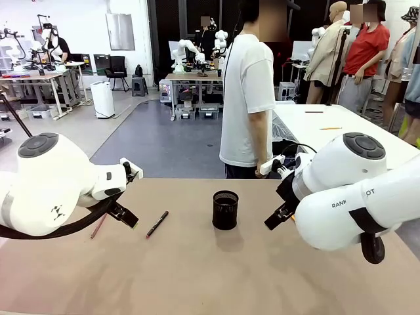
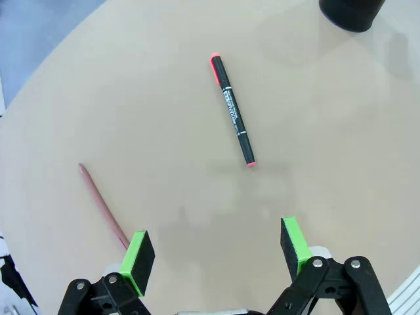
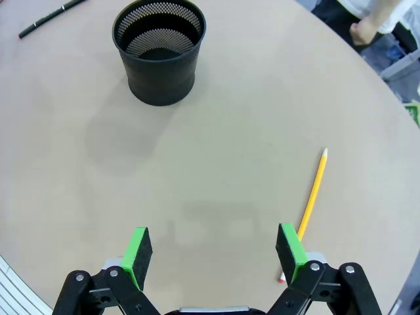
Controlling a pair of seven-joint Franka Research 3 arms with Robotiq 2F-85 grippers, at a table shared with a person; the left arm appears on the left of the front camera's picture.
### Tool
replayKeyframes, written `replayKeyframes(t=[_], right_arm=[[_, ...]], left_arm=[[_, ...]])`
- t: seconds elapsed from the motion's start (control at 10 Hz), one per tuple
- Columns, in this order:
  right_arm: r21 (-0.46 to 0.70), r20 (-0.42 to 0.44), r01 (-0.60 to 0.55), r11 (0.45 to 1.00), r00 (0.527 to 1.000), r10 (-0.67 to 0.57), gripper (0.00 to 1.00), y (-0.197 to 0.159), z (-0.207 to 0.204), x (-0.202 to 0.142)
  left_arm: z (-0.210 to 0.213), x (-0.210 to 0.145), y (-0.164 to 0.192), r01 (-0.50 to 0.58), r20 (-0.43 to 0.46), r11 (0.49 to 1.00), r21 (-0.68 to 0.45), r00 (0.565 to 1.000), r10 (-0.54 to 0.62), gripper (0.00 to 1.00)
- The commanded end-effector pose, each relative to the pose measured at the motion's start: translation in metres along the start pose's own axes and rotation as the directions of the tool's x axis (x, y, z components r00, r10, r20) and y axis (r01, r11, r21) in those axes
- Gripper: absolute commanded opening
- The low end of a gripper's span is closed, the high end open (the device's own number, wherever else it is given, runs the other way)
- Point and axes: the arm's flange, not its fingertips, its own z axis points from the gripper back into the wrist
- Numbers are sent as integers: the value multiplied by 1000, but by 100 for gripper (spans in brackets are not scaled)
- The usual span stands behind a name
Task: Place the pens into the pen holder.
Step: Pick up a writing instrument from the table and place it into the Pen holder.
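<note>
Left gripper apart, black pen ahead, brown pencil alongside; right gripper apart, cup ahead, yellow pencil alongside

Left gripper: jaws wide, bare table between them. Black pen lies ahead, reddish-brown pencil just beside one pad. Right gripper: jaws wide, free table ahead up to pen holder – orange-yellow pencil close beside one pad.
</note>
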Motion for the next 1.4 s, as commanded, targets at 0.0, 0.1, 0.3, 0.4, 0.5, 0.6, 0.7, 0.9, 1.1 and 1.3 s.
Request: replayKeyframes(t=[0.0, 0.1, 0.3, 0.4, 0.5, 0.6, 0.7, 0.9, 1.1, 1.3], right_arm=[[0, 2, 0, 1000, 1000, 0, 100, 0, 1, 0], [0, 2, 0, 1000, 1000, 0, 100, 0, 1, 0], [0, 2, 0, 1000, 1000, 0, 100, 0, 1, 0], [0, 2, 0, 1000, 1000, 0, 100, 0, 1, 0], [0, 2, 0, 1000, 1000, 0, 100, 0, 1, 0], [0, 2, 0, 1000, 1000, 0, 100, 0, 1, 0], [0, 2, 0, 1000, 1000, 0, 100, 0, 1, 0], [0, 0, 0, 1000, 1000, 0, 100, 0, 0, 0], [133, 7, 0, 991, 1000, -1, 100, 4, 4, 0], [228, 22, 5, 974, 1000, -10, 100, 7, 10, 5]], left_arm=[[0, 0, 0, 0, 0, 1000, 0, 1000, 0, 100], [0, 0, 0, 0, 0, 1000, 0, 1000, 0, 100], [0, 0, 0, 0, 0, 1000, 0, 1000, 0, 100], [0, 0, 0, 0, 0, 1000, 0, 1000, 0, 100], [0, 0, 0, 0, 0, 1000, 0, 1000, 0, 100], [0, 0, 0, 0, 0, 1000, 0, 1000, 0, 100], [0, 0, 0, 0, 0, 1000, 0, 1000, 0, 100], [5, 9, -2, -17, -47, 1000, -24, 999, 16, 100], [17, 11, 2, 14, -74, 993, -115, 997, -23, 100], [30, 21, 4, 38, -98, 977, -208, 993, -59, 100]])
